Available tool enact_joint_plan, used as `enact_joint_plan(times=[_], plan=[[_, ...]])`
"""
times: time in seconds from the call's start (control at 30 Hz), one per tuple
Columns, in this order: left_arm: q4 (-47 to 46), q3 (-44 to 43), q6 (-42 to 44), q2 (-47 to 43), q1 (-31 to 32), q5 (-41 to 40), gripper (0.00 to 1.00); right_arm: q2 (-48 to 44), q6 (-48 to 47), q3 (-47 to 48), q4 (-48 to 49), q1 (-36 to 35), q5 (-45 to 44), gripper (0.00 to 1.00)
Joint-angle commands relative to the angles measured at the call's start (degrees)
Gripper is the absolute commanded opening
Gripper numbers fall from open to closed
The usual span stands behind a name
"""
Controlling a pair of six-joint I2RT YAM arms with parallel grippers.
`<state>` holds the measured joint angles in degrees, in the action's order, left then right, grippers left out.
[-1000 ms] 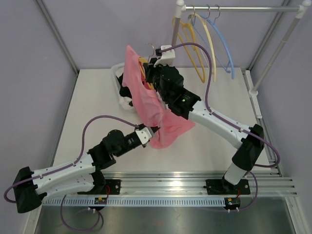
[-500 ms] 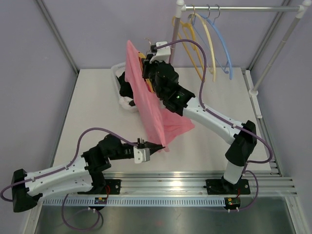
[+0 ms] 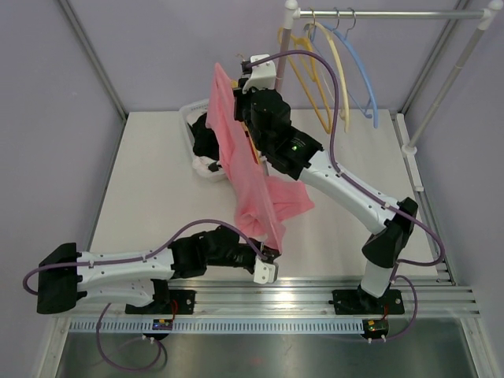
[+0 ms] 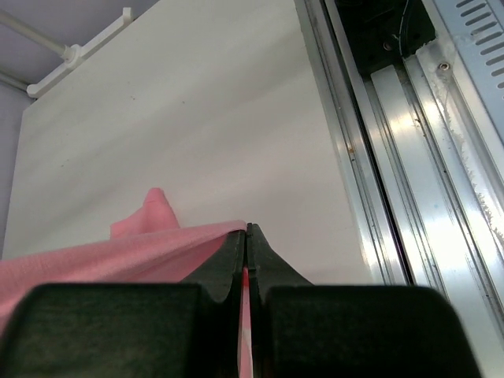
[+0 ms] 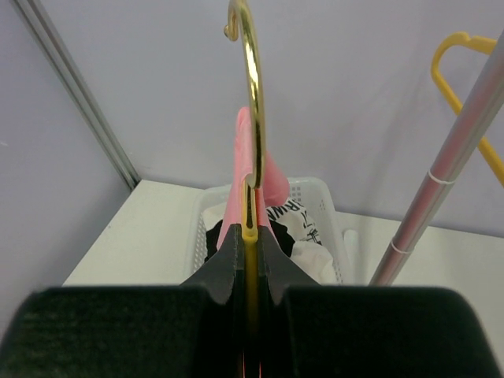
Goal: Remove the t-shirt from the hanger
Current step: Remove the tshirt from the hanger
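Two pincers: both mine, both pressed together, each working one end of the cloth.
Up high: my right pincer pinches the hanger at the neck just under its gold hook. I hold it well above the table so the garment hangs free and the hanger cannot swing.
Down low: my left pincer is shut on the hem of the t-shirt, close to the front rail.
T-shirt: pink and still on the hanger at its top end. It is stretched in a long slanted band down to my left pincer, with a loose fold resting on the table beside the band.
Why apart: with the hanger fixed above and the hem drawn toward the near edge, the pull runs along the cloth, which I judge should slide the shoulders off the hanger.
Stage: mid-pull by my reckoning, with the cloth taut but not yet free.
Basket: white, with dark and white clothes in it, on the table behind the shirt.
Rack: yellow and blue spare hangers hang near my right arm.
Risk: I think the collar may catch on a hanger end, and a harder tug could twist the hanger in my grip.
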<state>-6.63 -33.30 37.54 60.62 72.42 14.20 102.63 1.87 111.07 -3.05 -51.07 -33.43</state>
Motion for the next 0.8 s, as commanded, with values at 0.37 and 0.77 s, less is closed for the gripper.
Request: enact_joint_plan(times=[0.37,0.77], plan=[[-6.2,2.3,-1.9,-5.1,1.8,-3.3,0.29,-13.3,2.6,-3.6,4.6,0.3,1.8,0.00],[-19.7,6.8,-9.0,-18.3,1.6,-22.7,0.87,-11.6,4.4,-7.2,11.9,0.2,1.5,0.00]])
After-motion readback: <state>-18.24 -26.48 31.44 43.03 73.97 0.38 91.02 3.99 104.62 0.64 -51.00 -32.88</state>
